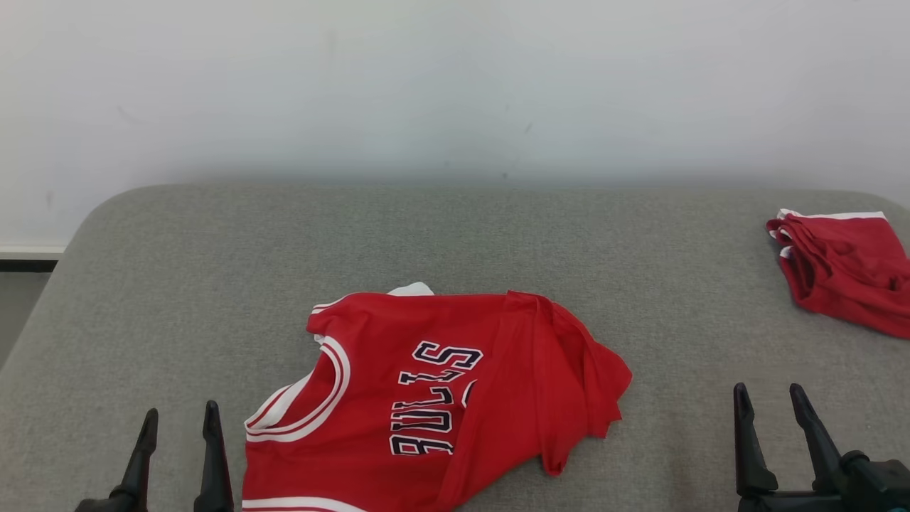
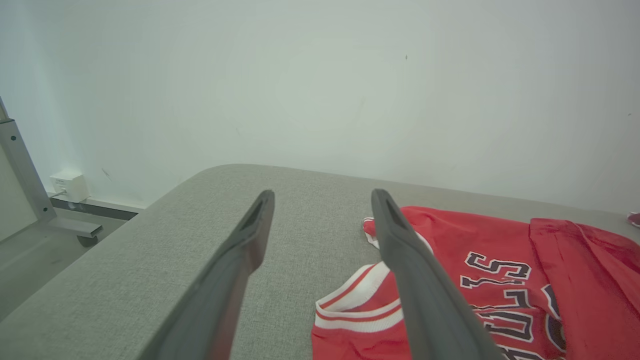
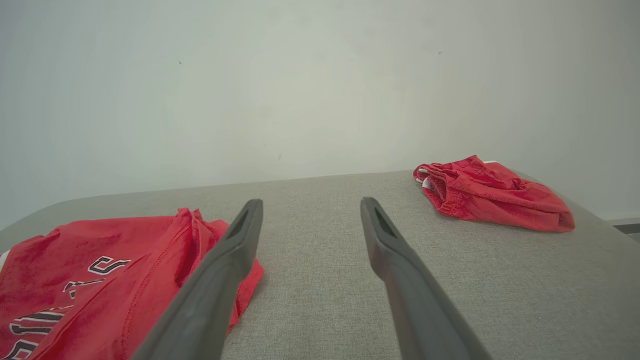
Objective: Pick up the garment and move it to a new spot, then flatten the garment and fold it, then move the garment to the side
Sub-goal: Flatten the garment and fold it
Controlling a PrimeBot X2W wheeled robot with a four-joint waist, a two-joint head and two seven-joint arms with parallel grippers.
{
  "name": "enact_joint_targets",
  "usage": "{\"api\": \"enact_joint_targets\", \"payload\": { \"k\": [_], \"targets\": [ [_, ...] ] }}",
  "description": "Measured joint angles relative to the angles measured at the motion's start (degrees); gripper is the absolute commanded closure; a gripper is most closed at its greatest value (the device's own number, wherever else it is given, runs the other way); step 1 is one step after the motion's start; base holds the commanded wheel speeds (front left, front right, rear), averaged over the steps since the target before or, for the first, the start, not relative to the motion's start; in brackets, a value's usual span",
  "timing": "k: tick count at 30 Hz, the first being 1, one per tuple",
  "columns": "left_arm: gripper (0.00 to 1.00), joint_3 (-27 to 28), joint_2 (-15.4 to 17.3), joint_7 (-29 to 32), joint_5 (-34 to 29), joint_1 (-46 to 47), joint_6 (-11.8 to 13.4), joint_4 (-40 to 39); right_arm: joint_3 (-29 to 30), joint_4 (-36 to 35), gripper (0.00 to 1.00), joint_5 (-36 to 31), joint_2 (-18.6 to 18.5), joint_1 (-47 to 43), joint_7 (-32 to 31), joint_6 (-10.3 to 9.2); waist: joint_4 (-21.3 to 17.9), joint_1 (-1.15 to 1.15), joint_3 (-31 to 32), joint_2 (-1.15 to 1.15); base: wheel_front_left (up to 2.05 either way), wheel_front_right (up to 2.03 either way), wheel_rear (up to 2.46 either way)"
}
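Now you have the red jersey (image 1: 426, 398) lying on the grey bench (image 1: 455, 235), near its front edge and about the middle. Its chest lettering faces up and its neckline points toward your left. The jersey's right-hand side is folded over itself in a rumpled flap. Your left end effector (image 1: 180, 416) stands just beside the collar, fingers apart and holding nothing; in the left wrist view one finger overlaps the white-striped neckline. Your right end effector (image 1: 768, 391) sits well apart from the jersey on the right, fingers likewise spread and empty. A second red garment (image 1: 846, 274) lies bunched at the bench's far right edge, below the pale wall (image 1: 455, 85).
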State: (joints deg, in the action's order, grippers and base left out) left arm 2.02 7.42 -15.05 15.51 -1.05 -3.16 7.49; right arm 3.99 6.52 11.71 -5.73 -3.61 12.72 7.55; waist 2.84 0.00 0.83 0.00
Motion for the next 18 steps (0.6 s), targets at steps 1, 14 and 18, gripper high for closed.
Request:
{"api": "enact_joint_targets", "payload": {
  "k": [1, 14, 18],
  "targets": [
    [0.00, 0.11, -0.18, 0.00, -1.09, -0.96, -0.81, -0.80, -0.47, 0.37, 0.00, 0.13, -0.05, 0.04, 0.11, 0.00, 0.58, 0.00, 0.21, 0.00, 0.00, 0.00, 0.00],
    [0.00, -0.93, -1.37, 0.00, -2.60, -1.54, -2.98, -0.56, -11.48, 7.73, 0.00, 0.83, -4.31, 8.54, -4.57, 0.00, 3.49, 0.00, 0.37, 0.00, 0.00, 0.00, 0.00],
    [0.00, -1.76, -1.87, 0.00, -2.67, -0.56, -3.39, -0.13, -15.78, 12.10, 0.00, 0.89, -5.36, 15.44, -8.14, 0.00, 4.91, 0.00, -0.30, 0.00, 0.00, 0.00, 0.00]
  ]
}}
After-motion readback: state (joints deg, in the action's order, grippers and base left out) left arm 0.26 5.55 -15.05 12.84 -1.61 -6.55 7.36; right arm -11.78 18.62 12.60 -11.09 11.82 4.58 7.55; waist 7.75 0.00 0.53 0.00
